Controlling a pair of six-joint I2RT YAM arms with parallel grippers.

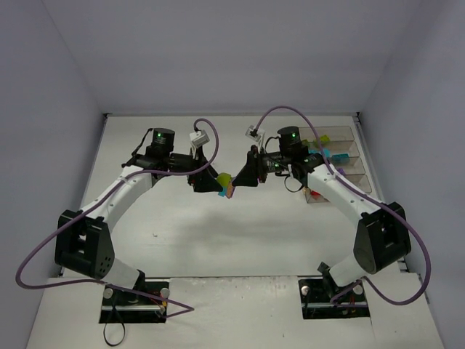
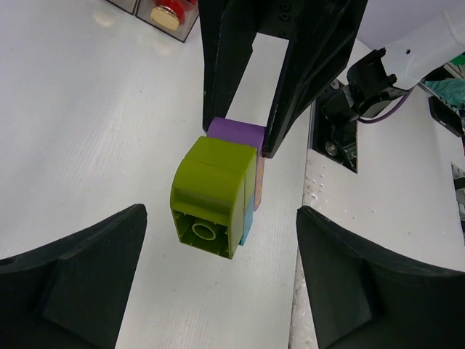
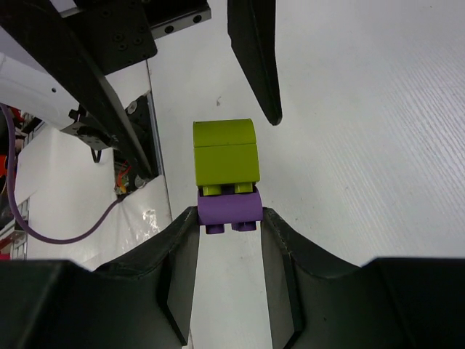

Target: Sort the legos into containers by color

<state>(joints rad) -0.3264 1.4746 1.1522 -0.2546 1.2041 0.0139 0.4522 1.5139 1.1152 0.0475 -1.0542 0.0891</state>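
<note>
Over white table (image 1: 218, 240), right end effector (image 3: 229, 218) pinches a lime-purple-teal lego clump (image 2: 214, 189); left end effector (image 2: 221, 218) gapes.

Containers (image 1: 338, 138) partly hidden behind right arm (image 1: 343, 192).

A white table (image 1: 218, 240) lies between pale grey walls, its surface matt and finely ribbed in the right wrist view; a soft grey shadow (image 1: 218, 218) spreads across its middle; a small dark speck (image 1: 153, 235) sits on its left part, well apart from anything else; a seam (image 1: 232, 277) runs across near the front edge, marking off a separate white strip (image 1: 232, 313); the back wall (image 1: 232, 51), the left wall (image 1: 36, 145) and the right wall (image 1: 429, 131) close three sides; a dark line (image 1: 232, 114) edges the table where it meets the back wall.
</note>
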